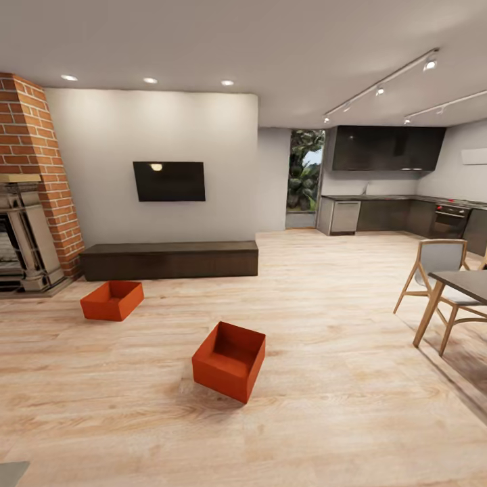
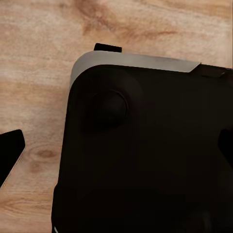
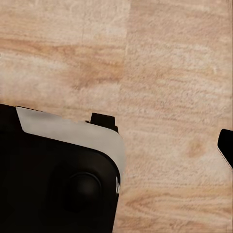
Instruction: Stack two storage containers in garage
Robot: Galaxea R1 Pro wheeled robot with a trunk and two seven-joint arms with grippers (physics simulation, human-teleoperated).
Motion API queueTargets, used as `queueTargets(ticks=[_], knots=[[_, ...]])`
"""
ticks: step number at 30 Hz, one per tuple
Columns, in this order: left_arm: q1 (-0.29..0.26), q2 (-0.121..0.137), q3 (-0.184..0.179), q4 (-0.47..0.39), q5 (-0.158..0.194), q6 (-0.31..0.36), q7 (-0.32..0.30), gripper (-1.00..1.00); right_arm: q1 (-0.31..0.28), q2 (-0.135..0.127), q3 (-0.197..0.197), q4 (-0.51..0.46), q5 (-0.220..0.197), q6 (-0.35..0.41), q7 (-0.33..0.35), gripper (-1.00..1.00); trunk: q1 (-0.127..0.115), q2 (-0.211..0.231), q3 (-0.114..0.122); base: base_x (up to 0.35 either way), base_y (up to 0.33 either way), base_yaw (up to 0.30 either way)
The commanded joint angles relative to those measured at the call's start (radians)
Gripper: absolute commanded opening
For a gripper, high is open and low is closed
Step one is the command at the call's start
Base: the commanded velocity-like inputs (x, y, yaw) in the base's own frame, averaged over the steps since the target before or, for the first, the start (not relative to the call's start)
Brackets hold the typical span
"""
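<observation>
— Where are the two storage containers?

— Both sit on the pale wood-plank floor (image 1: 325, 379) of the living room. The nearer container (image 1: 228, 360) is out in the open, toward the middle of the floor, turned so one corner faces the camera. The farther container (image 1: 112, 299) lies well apart from it, just in front of the low dark bench (image 1: 169, 260) under the black wall TV (image 1: 169, 180), near the brick fireplace (image 1: 30, 196).

— Anything in them?

— Both are open-topped, and the inner walls and bottom that can be seen are bare orange-red. The near walls hide part of each bottom.

— What do the wrist cameras add?

— Neither shows a container. The left wrist view looks down on floor planks and the dark, rounded robot base (image 2: 145, 155) with a grey rim. The right wrist view shows the same kind of planks and another corner of that base (image 3: 58, 179).

— And the hands?

— On the left hand (image 2: 116, 145) one dark fingertip (image 2: 9, 150) pokes in at the frame edge, with another dark sliver at the opposite edge; the right hand (image 3: 145, 145) shows one tip (image 3: 226, 145). I cannot tell whether either is apart or together.

— Anything else cut off?

— In the head view, a dining table (image 1: 463, 284) and wooden chair (image 1: 433, 270) are cropped at the edge, with the kitchen (image 1: 392, 203) beyond.
</observation>
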Motion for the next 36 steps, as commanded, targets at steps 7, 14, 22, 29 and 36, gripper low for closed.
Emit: queueTargets(ticks=[7,14,22,29,36], knots=[[0.000,0.000,0.001,0.000,0.006,-0.002,0.000,1.00,-0.001,0.000,0.008,0.003,-0.009,-0.006,-0.001,1.00,0.001,-0.001,-0.001,0.322,0.075,0.000],[0.000,0.000,0.001,0.000,0.006,-0.002,0.000,1.00,-0.001,0.000,0.008,0.003,-0.009,-0.006,-0.001,1.00,0.001,-0.001,-0.001,0.322,0.102,0.000],[0.000,0.000,0.001,0.000,0.006,-0.002,0.000,1.00,-0.001,0.000,0.008,0.003,-0.009,-0.006,-0.001,1.00,0.001,-0.001,-0.001,0.322,0.154,0.000],[0.000,-0.001,0.001,0.000,0.005,-0.002,0.001,1.00,-0.001,0.000,0.008,0.003,-0.009,-0.006,-0.001,1.00,0.001,-0.001,-0.001,0.314,0.184,-0.005],[0.000,-0.002,0.002,0.000,0.005,-0.003,0.001,1.00,-0.001,0.000,0.008,0.003,-0.009,-0.006,-0.001,1.00,0.001,-0.001,-0.001,0.305,0.204,-0.196]])
